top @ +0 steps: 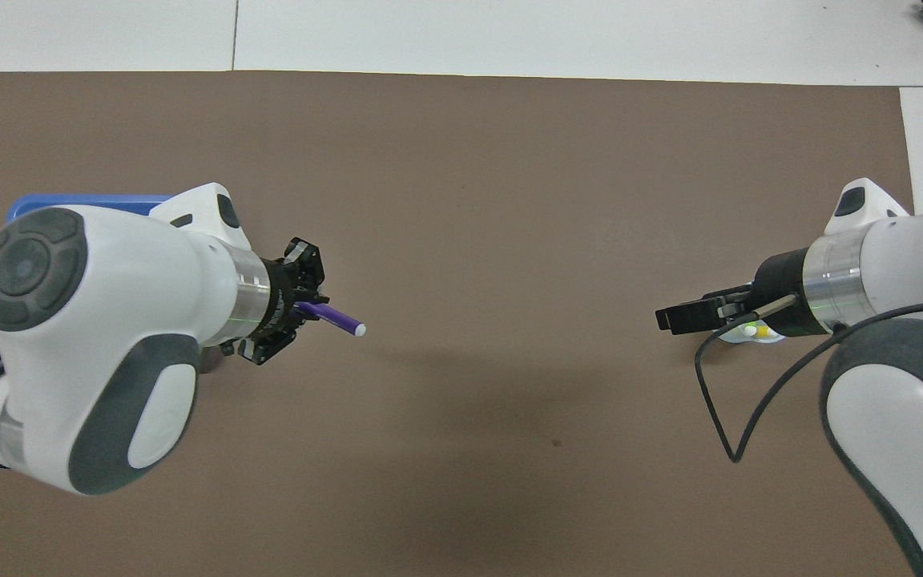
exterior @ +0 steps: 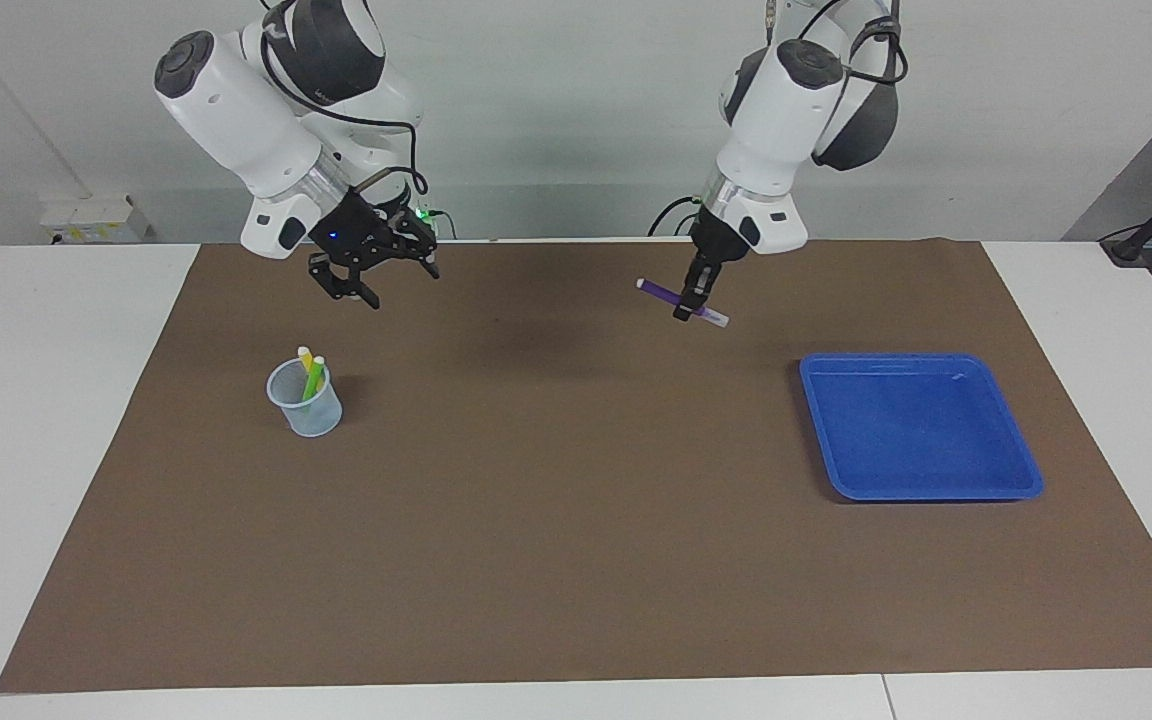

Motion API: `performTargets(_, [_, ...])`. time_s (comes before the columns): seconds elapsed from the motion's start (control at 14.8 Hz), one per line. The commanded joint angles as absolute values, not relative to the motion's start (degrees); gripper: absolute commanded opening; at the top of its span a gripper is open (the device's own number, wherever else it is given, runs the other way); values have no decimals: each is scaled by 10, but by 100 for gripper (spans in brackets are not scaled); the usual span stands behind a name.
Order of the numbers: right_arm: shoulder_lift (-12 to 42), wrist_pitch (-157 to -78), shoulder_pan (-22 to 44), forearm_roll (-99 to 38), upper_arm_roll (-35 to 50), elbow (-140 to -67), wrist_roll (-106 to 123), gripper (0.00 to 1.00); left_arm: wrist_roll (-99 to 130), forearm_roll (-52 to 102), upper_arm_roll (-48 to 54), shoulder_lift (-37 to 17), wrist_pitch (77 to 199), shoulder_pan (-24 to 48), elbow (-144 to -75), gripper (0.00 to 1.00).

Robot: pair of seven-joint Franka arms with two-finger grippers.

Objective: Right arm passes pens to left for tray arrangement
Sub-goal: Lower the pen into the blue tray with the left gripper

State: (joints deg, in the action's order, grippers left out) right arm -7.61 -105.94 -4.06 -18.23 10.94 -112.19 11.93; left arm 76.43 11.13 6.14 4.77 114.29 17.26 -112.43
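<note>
While right gripper (exterior: pixel 376 275) hangs open, left gripper (exterior: pixel 693 300) clamps purple pen (exterior: pixel 658 289)

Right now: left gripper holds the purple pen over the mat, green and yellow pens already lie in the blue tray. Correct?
Not quite. The left gripper does hold the purple pen over the mat, but the green pen and yellow pen stand in the clear cup, as the facing view shows. The blue tray holds no pens.
</note>
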Motion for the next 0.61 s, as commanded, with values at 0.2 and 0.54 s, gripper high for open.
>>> performTargets(0.2, [-78, -1100, -76, -63, 114, -1138, 188, 98, 464, 115, 63, 74, 1061, 41, -1141, 0])
performTargets(0.54, [-88, -1132, -107, -47, 113, -1172, 221, 100, 163, 97, 61, 27, 1068, -78, -1141, 0])
